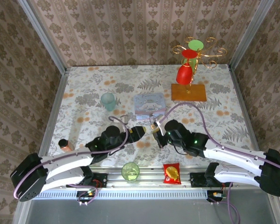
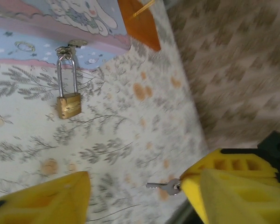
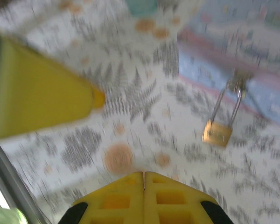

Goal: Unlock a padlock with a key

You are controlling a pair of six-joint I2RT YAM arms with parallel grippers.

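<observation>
**Left hand wide by the key, padlock lying at the tin**

I see the floral-cloth surface from above, and both arms reach in toward its middle. The left arm comes from the near left and the right arm from the near right. Their tips almost meet just in front of the pale blue tin.

A gold wire stand on an orange base sits at the back right, with a red cup hung on it. A teal cup is left of the tin. At the near edge are a green cup and a red-and-gold snack packet. A small brown canister stands far left.

The left hand is wide: its yellow fingers stand well apart with bare cloth between them. The right hand is closed, pads pressed together with the key pinched between them. That view is blurred.

The padlock lies flat on the cloth against the tin's front edge. Its shackle runs up to a small metal catch on the tin, and both legs enter the brass body.

The key is held up in the right hand's fingertips, well apart from the padlock, with its bow just beside the left hand's right-side finger. I cannot tell whether they touch.
</observation>
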